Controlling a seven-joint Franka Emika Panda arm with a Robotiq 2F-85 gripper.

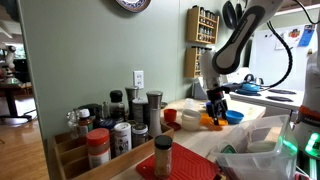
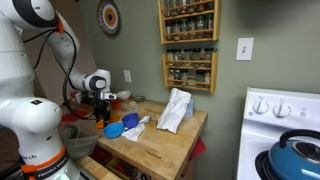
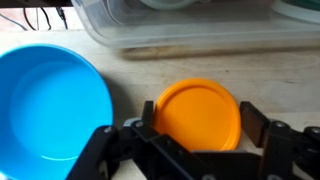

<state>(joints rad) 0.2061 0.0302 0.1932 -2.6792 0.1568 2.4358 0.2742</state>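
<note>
My gripper [image 3: 198, 120] hangs just above the wooden counter [image 3: 130, 65], with its two black fingers on either side of a round orange lid-like disc [image 3: 200, 100]. The fingers are closed on the disc. The left one is at the disc's edge and the right one presses on the opposite edge. A blue bowl [image 3: 50, 105] lies right beside the disc. In both exterior views the gripper [image 1: 215, 100] [image 2: 100, 106] points straight down over the orange disc [image 1: 212, 121] next to the blue bowl [image 1: 233, 116] [image 2: 114, 130].
A clear plastic container [image 3: 190, 25] stands just beyond the disc. Spice jars [image 1: 120, 125] crowd the near end of the counter, with a red bowl [image 1: 171, 115] further along. A white cloth [image 2: 176, 110] lies on the counter. Spice racks [image 2: 188, 45] hang on the wall. A stove with a blue kettle [image 2: 296, 156] stands nearby.
</note>
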